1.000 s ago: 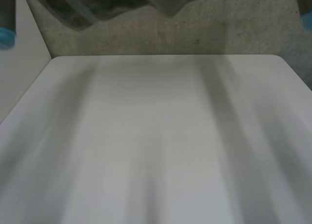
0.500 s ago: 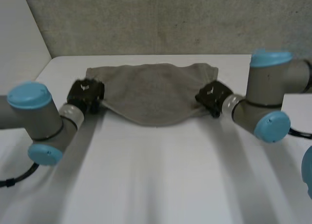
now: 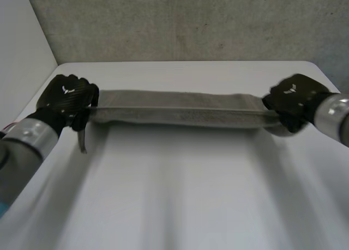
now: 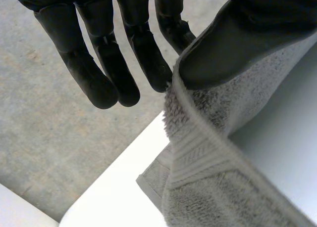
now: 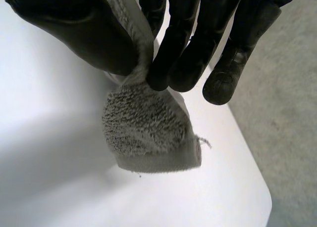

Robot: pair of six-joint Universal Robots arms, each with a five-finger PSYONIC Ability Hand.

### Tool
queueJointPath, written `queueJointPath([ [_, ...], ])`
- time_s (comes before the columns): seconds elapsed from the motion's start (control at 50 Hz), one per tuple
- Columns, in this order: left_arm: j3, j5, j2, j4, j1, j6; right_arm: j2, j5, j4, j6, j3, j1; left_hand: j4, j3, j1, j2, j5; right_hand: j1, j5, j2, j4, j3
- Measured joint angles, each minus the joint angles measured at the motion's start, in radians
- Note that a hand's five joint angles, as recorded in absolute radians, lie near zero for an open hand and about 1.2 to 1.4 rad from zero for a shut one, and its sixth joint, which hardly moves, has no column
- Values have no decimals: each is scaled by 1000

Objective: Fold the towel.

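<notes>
A grey towel [image 3: 180,111] is stretched in a long low band across the far part of the white table [image 3: 180,195]. My left hand [image 3: 68,97] pinches its left end; in the left wrist view the thumb [image 4: 233,44] presses the towel's hem [image 4: 198,148] against a finger [image 4: 173,29]. My right hand [image 3: 294,100] holds the right end; in the right wrist view the thumb [image 5: 79,34] and fingers [image 5: 183,54] pinch a towel corner [image 5: 148,128], which hangs just above the table.
A grey concrete floor [image 3: 180,21] lies beyond the table's far edge. A white wall panel [image 3: 22,54] stands at the left. The table's right far corner [image 5: 262,207] is close to my right hand.
Both hands came down from high above and moved apart, pulling the sagging towel into a taut band low over the far part of the table.
</notes>
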Motion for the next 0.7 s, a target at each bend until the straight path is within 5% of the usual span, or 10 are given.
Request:
queueJointPath([
  [0.18,-120,155,233,-166,94,42,-149,-146,181,-162,65,-117,0,0,0,0,10,0,8,4,0,0],
  [0.34,-78,186,167,-104,112,50,-25,-247,169,-171,-26,-168,0,1,0,0,13,0,10,4,0,0],
  [0.54,183,136,-303,93,52,55,339,-49,61,-161,-300,-73,0,1,0,4,14,0,30,4,0,0],
  [0.7,564,75,-674,53,4,95,592,83,-39,-128,-552,-18,0,2,0,4,23,0,30,4,0,0],
])
